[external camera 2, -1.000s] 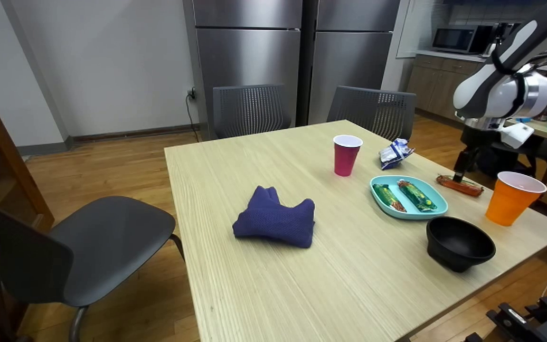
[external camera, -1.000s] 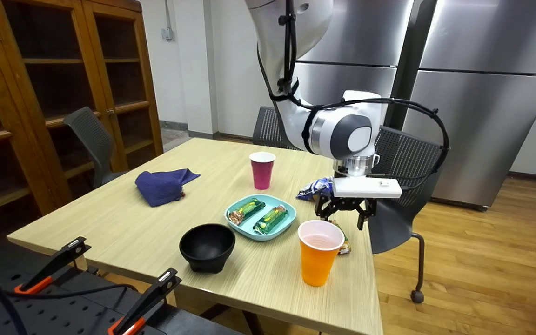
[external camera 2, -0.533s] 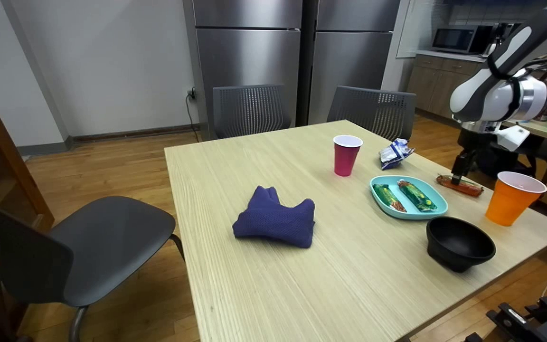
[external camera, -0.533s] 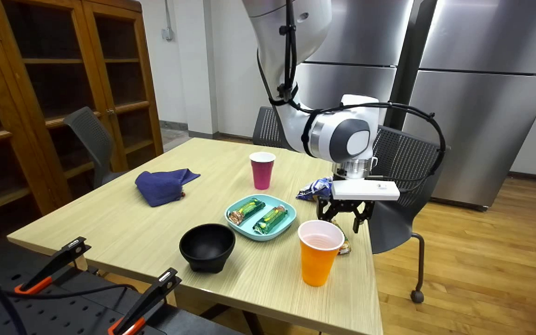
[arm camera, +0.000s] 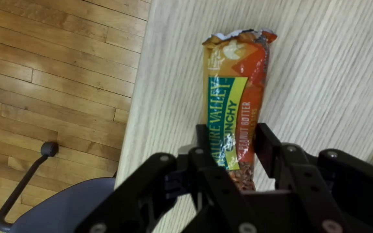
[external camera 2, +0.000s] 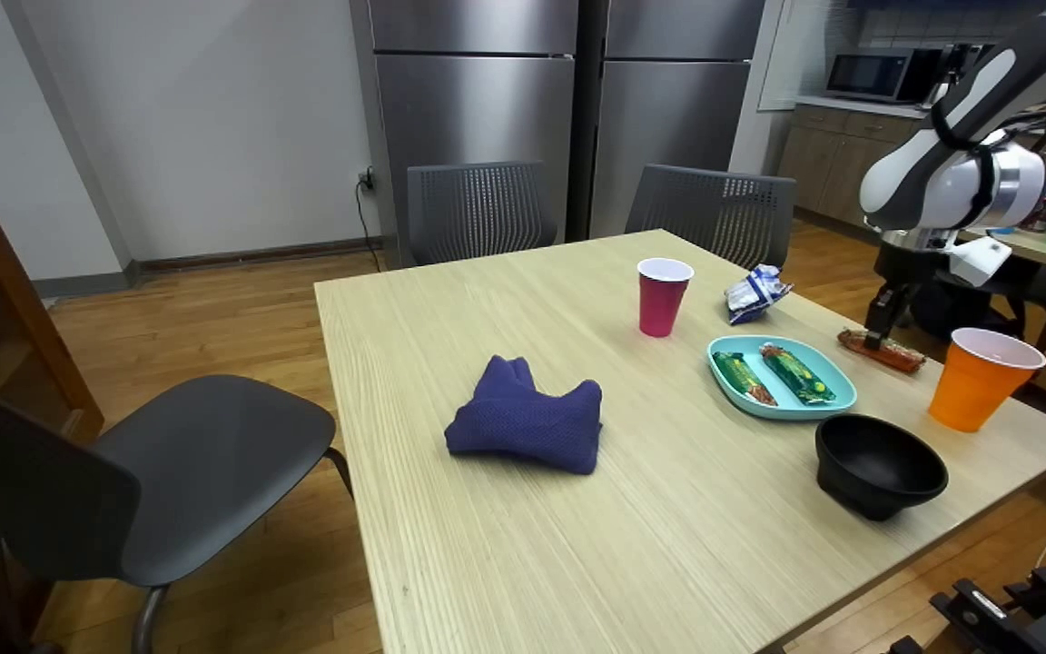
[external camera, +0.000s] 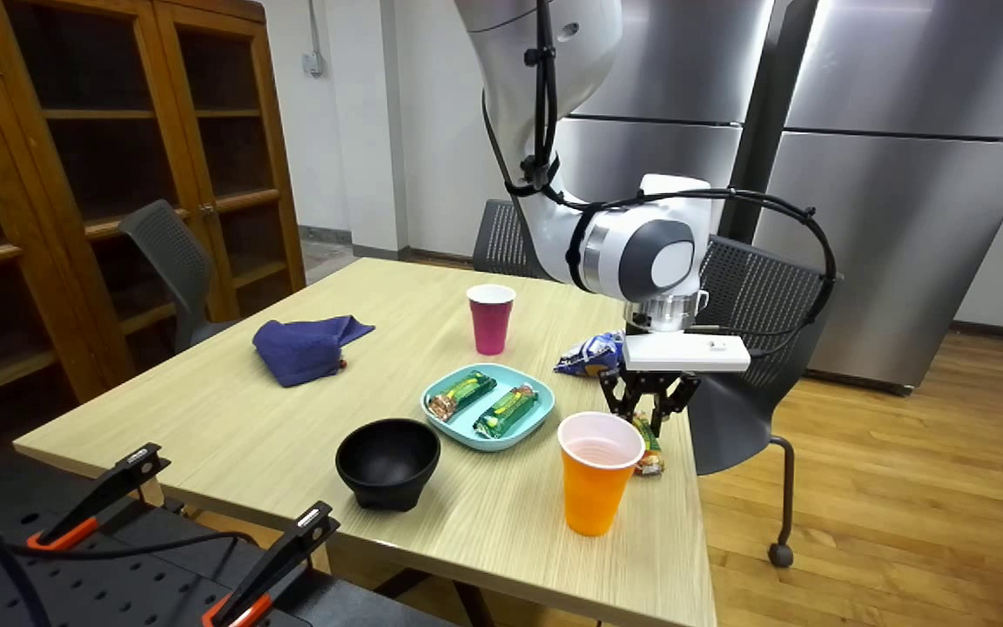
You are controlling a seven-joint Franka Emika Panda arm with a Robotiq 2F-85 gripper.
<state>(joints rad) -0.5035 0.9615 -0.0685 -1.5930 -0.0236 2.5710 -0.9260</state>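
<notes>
Two green-wrapped bars (external camera: 506,411) sit in the turquoise tray (external camera: 484,445). Third one, the peanut butter bar (arm camera: 233,97), lies flat on the table (external camera 2: 577,545) by its edge, orange cup (external camera: 593,488) near it. The gripper (arm camera: 231,137) is right down at that bar, fingers (arm camera: 265,149) drawn in against both long sides of the wrapper. Wrist view reads as a grasp on it; how firm, can't tell. One end sticks out past the fingertips, the opposite end is partly hidden behind the gripper.

Status, my read: reach done, pinch done or very close. Lift not done: bar looks to be resting on the tabletop. Nothing past the pinch shows yet, so I'd call it early.

Rest of the spread, namely black bowl (external camera: 388,466), pink cup (external camera: 491,326), blue cloth (external camera: 301,353) and blue-and-white packet (external camera 2: 754,295), sits apart from the fingers, no contact that I can see.
</notes>
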